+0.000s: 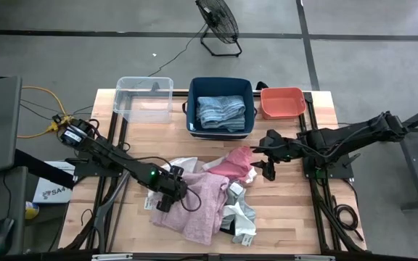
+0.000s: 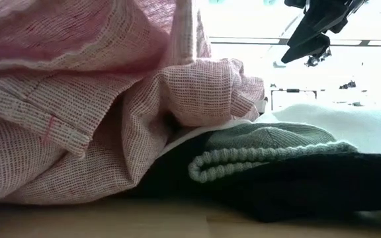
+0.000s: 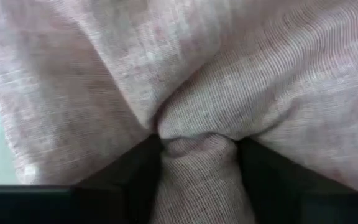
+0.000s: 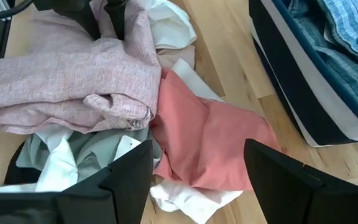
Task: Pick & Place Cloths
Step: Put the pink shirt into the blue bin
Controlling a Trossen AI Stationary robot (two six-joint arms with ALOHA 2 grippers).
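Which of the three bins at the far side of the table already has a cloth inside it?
The navy bin in the middle: a blue cloth lies in it. The clear bin and coral bin beside it hold none.

The crumpled light pink woven cloth (image 3: pixel 229 81) fills the left wrist view, hiding the table, with a fold between the fingertips. In the low view the same cloth runs past the frame's left edge. The soft black fabric piece (image 2: pixel 296 188) lies mostly buried under others, its shape unreadable.
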